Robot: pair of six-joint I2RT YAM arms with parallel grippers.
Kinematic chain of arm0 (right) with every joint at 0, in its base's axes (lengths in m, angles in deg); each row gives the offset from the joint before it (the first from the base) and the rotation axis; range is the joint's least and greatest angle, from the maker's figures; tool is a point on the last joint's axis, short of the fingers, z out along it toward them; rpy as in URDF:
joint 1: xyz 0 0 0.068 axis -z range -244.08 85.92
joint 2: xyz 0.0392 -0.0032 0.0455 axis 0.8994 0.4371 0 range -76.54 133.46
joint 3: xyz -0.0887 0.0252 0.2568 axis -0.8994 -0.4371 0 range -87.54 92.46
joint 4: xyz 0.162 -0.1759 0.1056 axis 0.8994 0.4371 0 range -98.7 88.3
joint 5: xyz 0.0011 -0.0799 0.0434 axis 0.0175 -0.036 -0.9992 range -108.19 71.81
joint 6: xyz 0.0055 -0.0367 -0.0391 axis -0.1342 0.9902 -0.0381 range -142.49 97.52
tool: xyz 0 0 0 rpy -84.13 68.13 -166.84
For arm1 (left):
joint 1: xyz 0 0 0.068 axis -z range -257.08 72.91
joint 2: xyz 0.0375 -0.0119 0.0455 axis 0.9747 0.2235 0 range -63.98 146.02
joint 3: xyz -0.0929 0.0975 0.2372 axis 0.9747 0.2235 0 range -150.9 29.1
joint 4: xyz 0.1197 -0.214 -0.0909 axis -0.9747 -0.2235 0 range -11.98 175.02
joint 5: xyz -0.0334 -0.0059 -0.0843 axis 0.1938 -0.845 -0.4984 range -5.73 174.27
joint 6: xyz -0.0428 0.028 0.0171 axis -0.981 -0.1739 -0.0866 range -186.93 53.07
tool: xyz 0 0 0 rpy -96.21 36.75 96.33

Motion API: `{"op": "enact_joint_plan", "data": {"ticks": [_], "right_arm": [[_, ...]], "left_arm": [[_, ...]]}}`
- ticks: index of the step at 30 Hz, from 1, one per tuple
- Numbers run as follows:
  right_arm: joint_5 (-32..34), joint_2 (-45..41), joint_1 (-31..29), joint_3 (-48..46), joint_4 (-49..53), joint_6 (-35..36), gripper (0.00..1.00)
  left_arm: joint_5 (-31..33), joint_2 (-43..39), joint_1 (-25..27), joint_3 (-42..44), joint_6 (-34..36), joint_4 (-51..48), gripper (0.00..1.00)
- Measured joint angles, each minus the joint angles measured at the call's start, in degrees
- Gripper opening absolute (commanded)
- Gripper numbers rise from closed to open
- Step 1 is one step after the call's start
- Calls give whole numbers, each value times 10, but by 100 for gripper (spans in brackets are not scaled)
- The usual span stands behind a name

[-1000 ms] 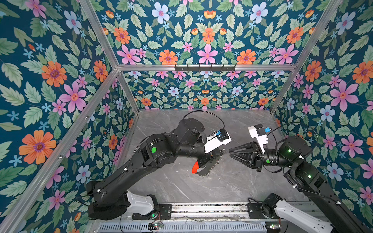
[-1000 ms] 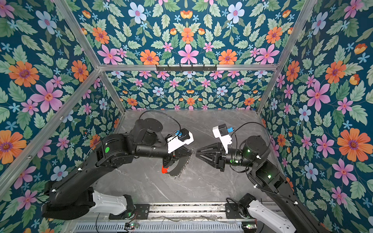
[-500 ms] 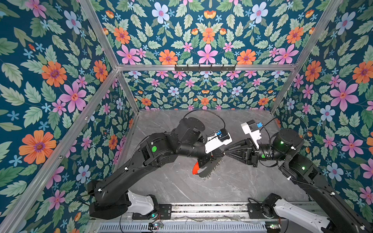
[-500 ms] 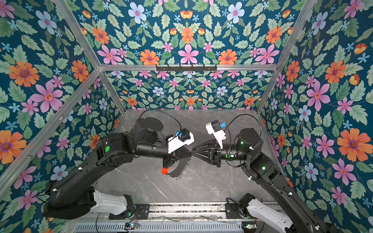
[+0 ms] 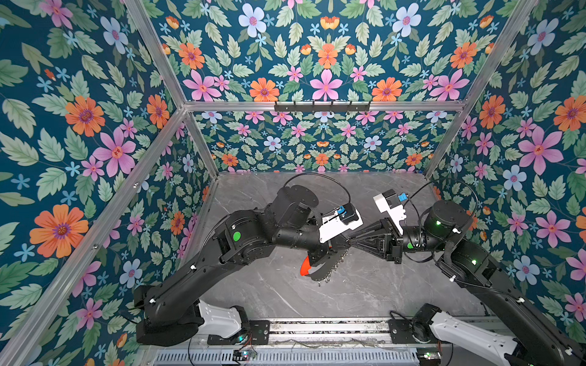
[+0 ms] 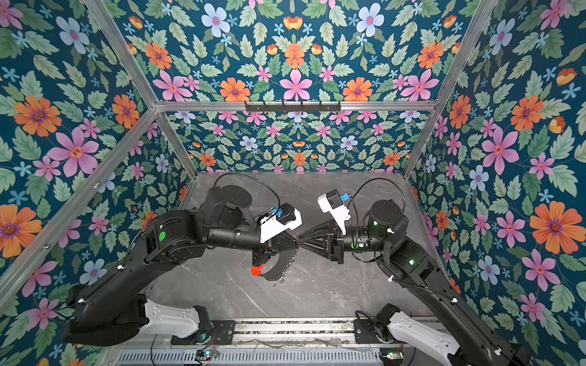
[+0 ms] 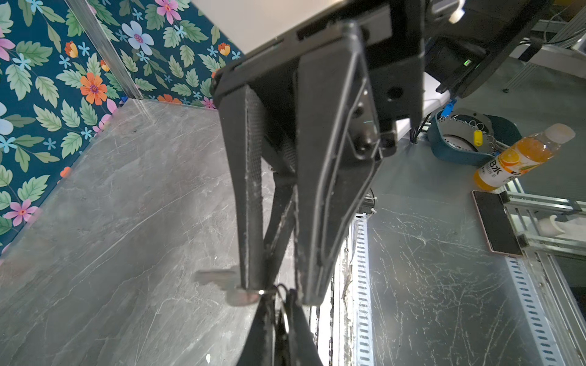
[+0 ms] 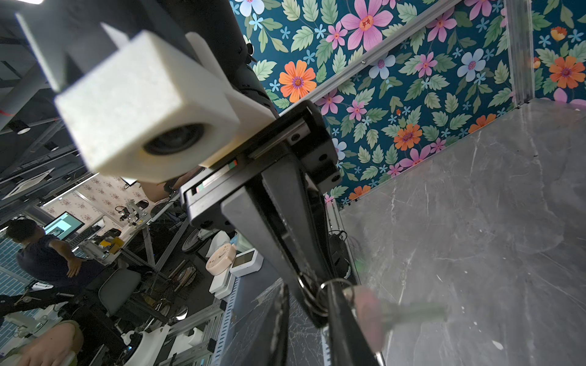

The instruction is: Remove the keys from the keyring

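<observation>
Veined grey marble tabletop, flat metal crescent keyring; blurred slim key

both top views looked steeply down from high above the front edge of the tabletop, sharing both arms and the keyring. each wrist camera sat close behind its own gripper, the left gripper and the right gripper, facing the other's tips.

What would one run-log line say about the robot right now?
stage: key removal, not done | left gripper: shut on keyring, held above table | right gripper: tips at key loop, grip unclear
</observation>
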Motion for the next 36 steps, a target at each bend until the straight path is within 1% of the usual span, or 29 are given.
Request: {"op": "enact_joint_plan", "data": {"ticks": [4,6,13,18,22,27,30,31,33,36], "right_arm": [[3,0,-2,2,6,8,21],[8,0,-4,4,9,10,17],[18,0,-6,7,15,23,9],[22,0,-7,9,19,23,0],[28,-1,-8,10,23,23,0],[32,0,-12,11,23,23,17],[30,2,-15,11,24,23,26],[30,3,-15,11,25,23,27],[30,2,-17,11,24,23,26],[31,4,-20,12,25,24,19]], "left_arm": [[0,-2,0,3,0,2,0],[0,-3,-1,4,0,2,0],[-6,-4,-2,4,-4,1,0],[-8,-3,-3,4,-4,-6,0],[-8,-1,-4,4,-4,-9,0],[-8,-2,-4,4,-4,-9,0],[-8,-2,-6,3,-4,-4,0],[-8,-2,-6,3,-4,-3,0],[-8,-2,-7,3,-4,0,0],[-11,-2,-7,3,-4,0,0]]}}
